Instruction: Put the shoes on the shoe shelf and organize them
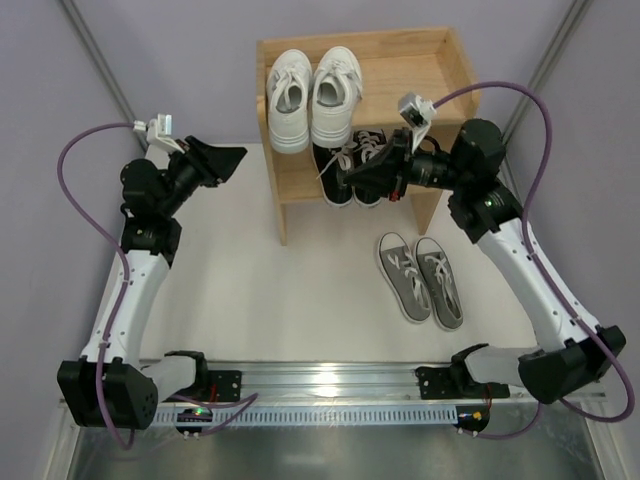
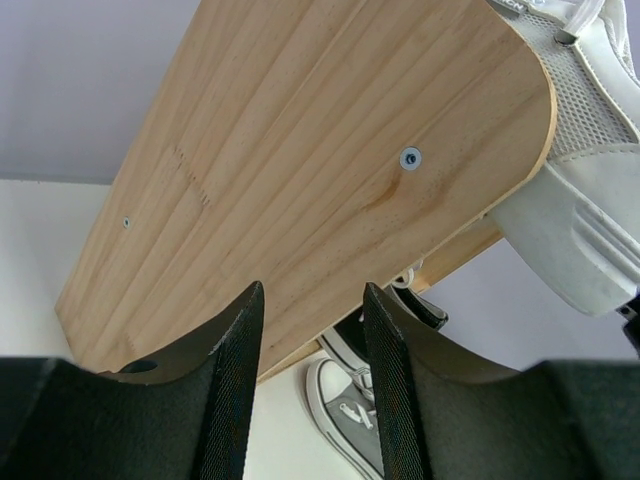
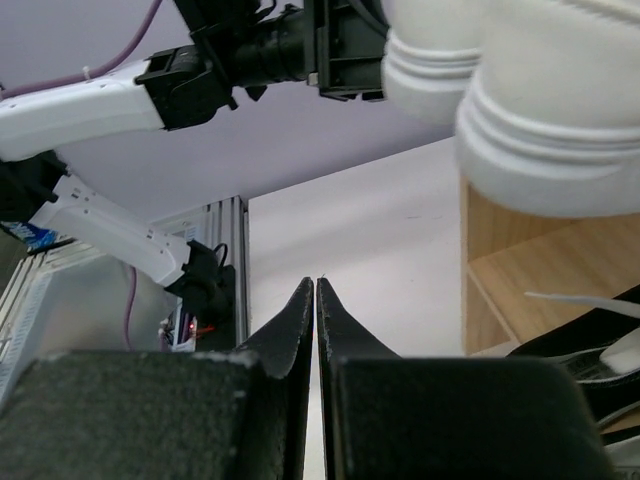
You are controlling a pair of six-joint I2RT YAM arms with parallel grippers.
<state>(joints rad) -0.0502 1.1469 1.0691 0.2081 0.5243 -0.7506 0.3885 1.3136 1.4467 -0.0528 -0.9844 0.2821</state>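
The shoe shelf (image 1: pixel 420 70) stands at the back centre. The white sneakers (image 1: pixel 310 95) lie side by side on its top tier. The black sneakers (image 1: pixel 358 165) sit on the lower tier. The grey sneakers (image 1: pixel 422 278) lie as a pair on the table, in front of the shelf's right side. My left gripper (image 1: pixel 238 158) is open and empty, just left of the shelf's side panel (image 2: pixel 300 150). My right gripper (image 1: pixel 342 180) is shut and empty, right in front of the black sneakers. The right wrist view shows its closed fingertips (image 3: pixel 316 283) with nothing between them.
The left wrist view shows a white sneaker (image 2: pixel 590 210) overhanging the top tier, and a grey sneaker (image 2: pixel 354 419) on the table beyond. The right wrist view shows a white sole (image 3: pixel 520 90) overhead and a black sneaker (image 3: pixel 590 345) at lower right. A metal rail (image 1: pixel 330 380) runs along the near edge.
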